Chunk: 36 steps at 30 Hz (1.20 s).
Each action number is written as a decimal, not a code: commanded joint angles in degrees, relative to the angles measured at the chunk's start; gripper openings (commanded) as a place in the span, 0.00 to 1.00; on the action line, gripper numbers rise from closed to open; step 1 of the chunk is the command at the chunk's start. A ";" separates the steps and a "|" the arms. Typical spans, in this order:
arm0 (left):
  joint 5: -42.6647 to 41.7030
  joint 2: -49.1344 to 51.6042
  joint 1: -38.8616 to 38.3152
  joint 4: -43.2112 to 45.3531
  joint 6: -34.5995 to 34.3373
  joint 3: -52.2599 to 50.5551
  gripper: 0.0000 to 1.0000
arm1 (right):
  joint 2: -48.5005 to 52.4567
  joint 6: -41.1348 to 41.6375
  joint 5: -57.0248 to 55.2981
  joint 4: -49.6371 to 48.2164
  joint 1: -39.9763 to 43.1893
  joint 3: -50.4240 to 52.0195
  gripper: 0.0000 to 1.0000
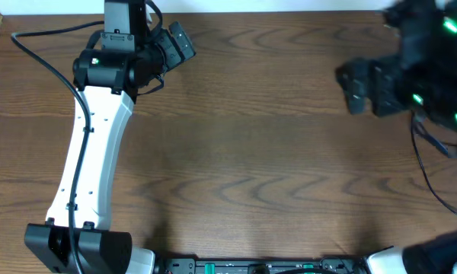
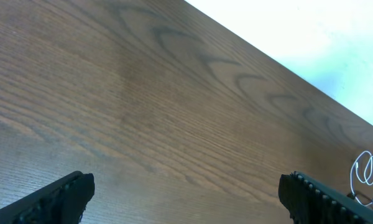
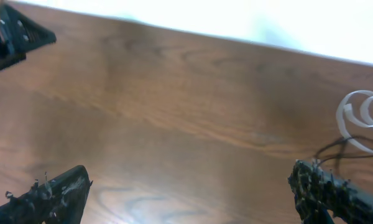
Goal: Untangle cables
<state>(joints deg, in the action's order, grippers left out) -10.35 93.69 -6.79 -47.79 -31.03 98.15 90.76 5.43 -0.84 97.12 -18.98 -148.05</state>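
**Both claws spread wide and empty, cables lying off to the right**

My left claw [image 2: 186, 186] is open wide. In its wrist view the two dark fingers [image 2: 59, 198] sit at the bottom corners of the picture with bare wood between them. It grips nothing and touches nothing that I can see. From overhead it hangs over the far left part of the table [image 1: 251, 152], pointing right.

My right claw [image 3: 188, 177] is just as wide, with its fingers also at the two bottom corners, and it holds nothing either. Overhead it shows at the far right, blurred, aimed left toward the other one. In the top left corner of the right wrist view, a tip of my left claw faces back at me.

Now the cables. The white cable [image 3: 363, 117] lies in loose loops on the wood at the right edge of the right wrist view, near the table's far edge. The black cable [image 3: 336, 148] is a thin line curving just below those loops and running down toward the finger on that side. I cannot tell whether it touches the finger. The left wrist camera catches the same white loops, small, at its far right. Overhead I can pick out only the black cable.

The surface is brown wood grain with a matte finish. Beyond its far edge both wrist views show only a bright pale backdrop [image 3: 236, 18], washed out.
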 commanded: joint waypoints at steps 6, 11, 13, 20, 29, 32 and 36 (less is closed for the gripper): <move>0.59 0.68 0.09 -0.15 1.01 0.20 1.00 | -12.44 -1.62 -8.02 -2.64 3.32 13.70 0.99; 0.59 0.68 0.09 -0.15 1.01 0.20 1.00 | -25.81 -2.05 -2.56 -19.98 12.98 40.37 0.99; 0.59 0.68 0.09 -0.15 1.01 0.20 1.00 | -32.41 -8.09 2.82 -30.12 17.03 53.90 0.99; 0.59 0.68 0.09 -0.15 1.01 0.20 1.00 | -53.53 -22.45 16.46 -63.06 24.55 95.25 0.99; 0.59 0.68 0.09 -0.15 1.01 0.20 1.00 | -79.34 -13.05 14.82 -92.78 24.48 136.06 0.99; 0.59 0.68 0.09 -0.15 1.01 0.20 1.00 | -85.83 -9.94 10.75 -93.74 22.69 142.73 0.99; 0.59 0.68 0.09 -0.15 1.01 0.20 1.00 | -90.51 -9.97 8.41 -93.70 20.61 147.82 0.99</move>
<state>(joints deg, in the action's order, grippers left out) -10.33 94.04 -6.81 -47.86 -31.03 98.15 2.90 -6.63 10.50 3.55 2.85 -2.98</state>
